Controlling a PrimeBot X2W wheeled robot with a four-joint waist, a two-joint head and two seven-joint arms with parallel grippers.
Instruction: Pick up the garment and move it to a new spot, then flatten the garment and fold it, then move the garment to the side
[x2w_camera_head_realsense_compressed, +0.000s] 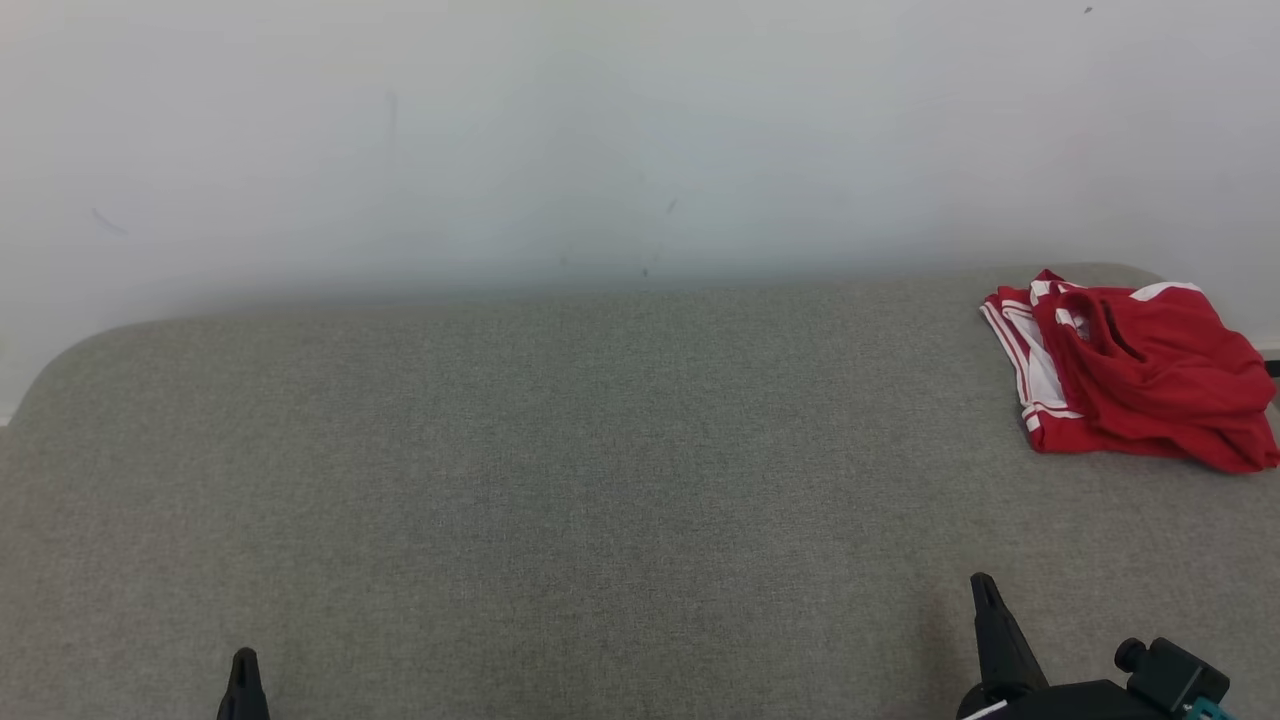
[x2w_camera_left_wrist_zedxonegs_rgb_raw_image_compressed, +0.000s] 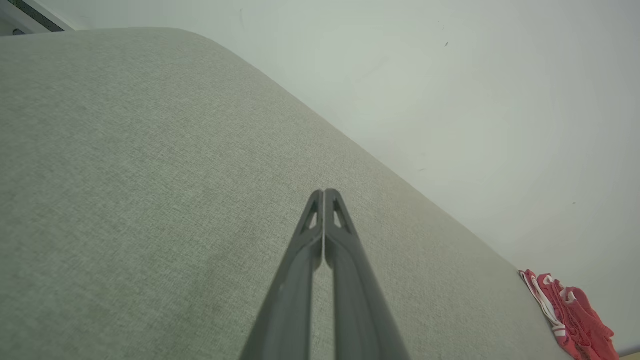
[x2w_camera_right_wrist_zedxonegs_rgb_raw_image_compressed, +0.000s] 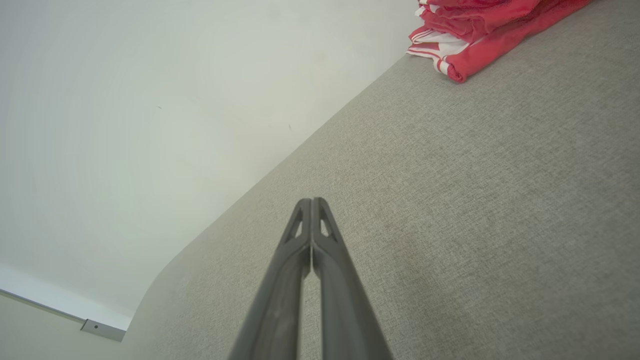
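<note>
The left gripper (x2w_camera_left_wrist_zedxonegs_rgb_raw_image_compressed: 324, 192) and right gripper (x2w_camera_right_wrist_zedxonegs_rgb_raw_image_compressed: 311, 201) each have two long, matte dark-grey fingers (x2w_camera_left_wrist_zedxonegs_rgb_raw_image_compressed: 350, 280) tapering toward the tip, with a slim triangular cut-out just behind it. Behind the right gripper sits a black housing (x2w_camera_head_realsense_compressed: 1070, 700) with a rounded knob (x2w_camera_head_realsense_compressed: 1130, 655) and a teal corner (x2w_camera_head_realsense_compressed: 1210, 710).

Head view high, facing down; wrist views low along grey woven-fabric surface (x2w_camera_left_wrist_zedxonegs_rgb_raw_image_compressed: 125, 175); shared: crumpled red-and-white garment (x2w_camera_head_realsense_compressed: 1140, 375).

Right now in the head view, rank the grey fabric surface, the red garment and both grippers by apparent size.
Largest to smallest:
1. grey fabric surface
2. red-and-white garment
3. right gripper
4. left gripper
Both grippers are cut off by the bottom edge, so their order reflects only what shows.
</note>
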